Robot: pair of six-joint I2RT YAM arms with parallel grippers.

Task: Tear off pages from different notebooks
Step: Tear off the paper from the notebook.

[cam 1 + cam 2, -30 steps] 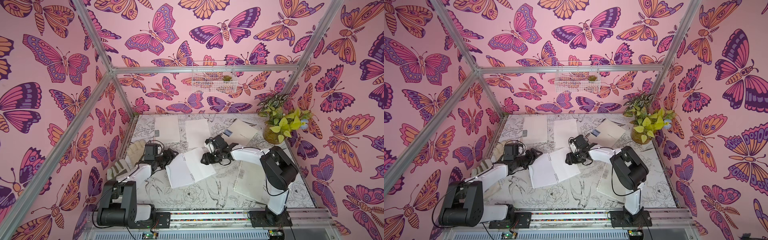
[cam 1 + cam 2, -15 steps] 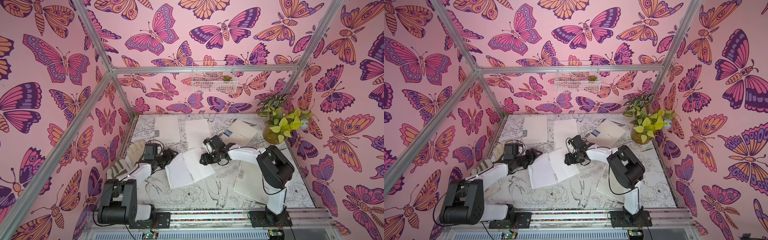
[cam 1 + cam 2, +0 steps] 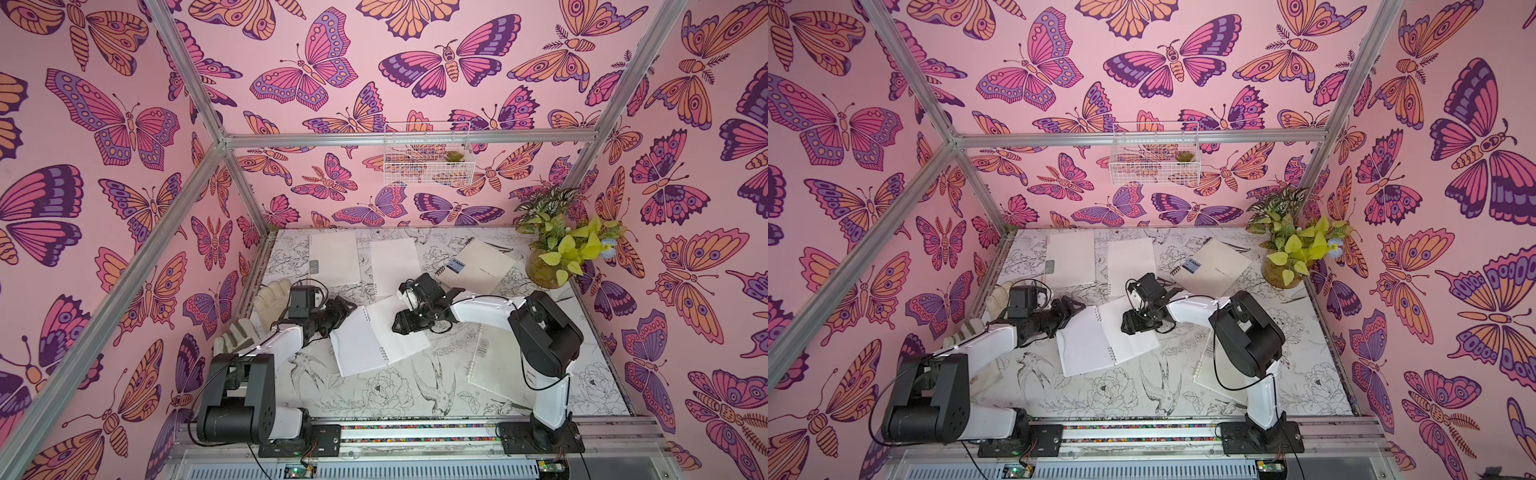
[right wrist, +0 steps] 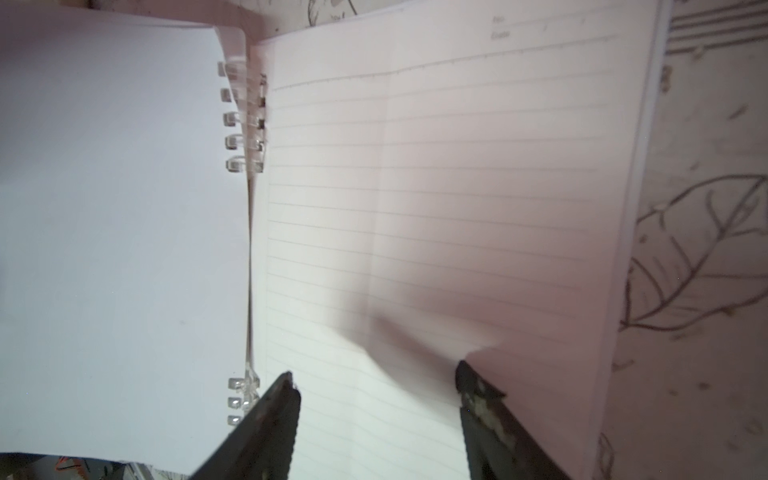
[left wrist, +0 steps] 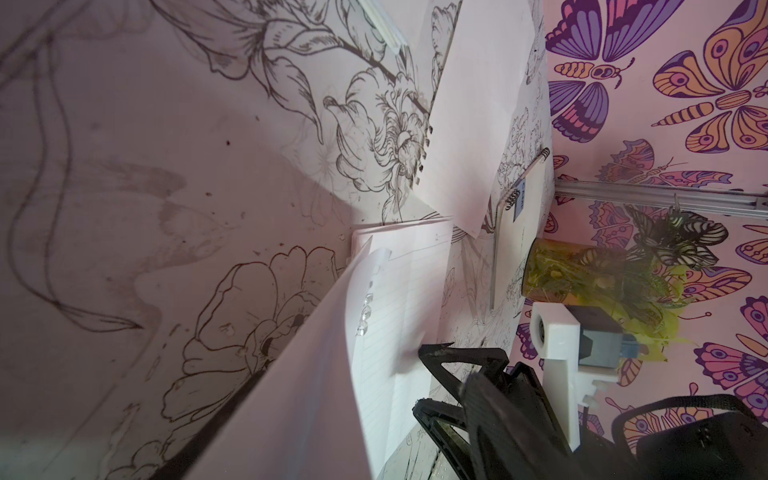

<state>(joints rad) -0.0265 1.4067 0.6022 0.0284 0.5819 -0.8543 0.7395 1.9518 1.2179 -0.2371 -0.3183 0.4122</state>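
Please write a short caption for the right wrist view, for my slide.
Right gripper, fingers spread, on the lined page of an open ring-bound notebook; a shadow falls near one finger.

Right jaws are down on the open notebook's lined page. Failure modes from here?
1. The lined page lies flat under the right gripper's open jaws; closing may crumple it or tear it away from the rings.
2. The left gripper sits open at the notebook's edge, not visibly pinning it; a pull may drag the whole notebook.
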